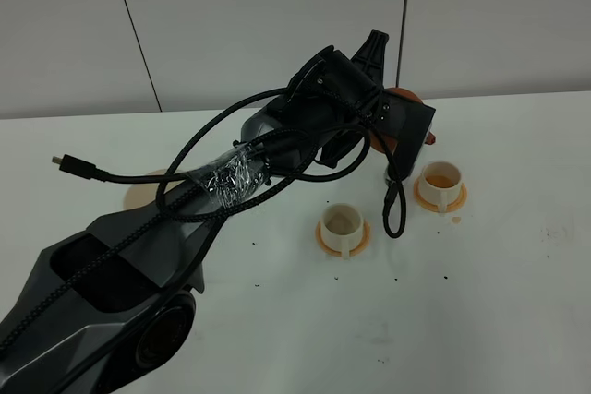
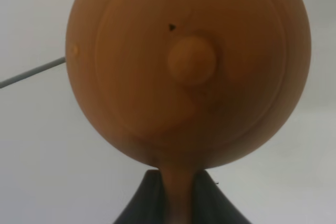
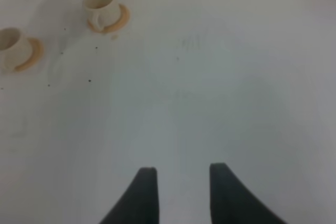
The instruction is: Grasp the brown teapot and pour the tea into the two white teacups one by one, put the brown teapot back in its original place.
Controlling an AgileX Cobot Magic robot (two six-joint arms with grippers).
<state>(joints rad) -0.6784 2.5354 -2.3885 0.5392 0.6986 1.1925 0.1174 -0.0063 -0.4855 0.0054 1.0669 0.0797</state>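
Note:
The brown teapot (image 1: 406, 95) is held above the table at the back, mostly hidden behind my left gripper (image 1: 391, 110). In the left wrist view the teapot (image 2: 189, 61) fills the frame, lid knob facing the camera, and the left gripper (image 2: 178, 184) is shut on its handle. One white teacup (image 1: 440, 176) on an orange saucer stands just below the teapot, with orange liquid inside. The other teacup (image 1: 343, 224) stands nearer and to the left. The cream plate (image 1: 138, 194) lies at the left, partly hidden by the arm. My right gripper (image 3: 181, 182) is open and empty above bare table, with both cups (image 3: 102, 6) (image 3: 13, 45) far from it.
The left arm and its cables (image 1: 231, 177) stretch diagonally from the front left to the teapot. A loose cable loop (image 1: 395, 209) hangs between the two cups. Small dark specks dot the white table (image 1: 499, 302).

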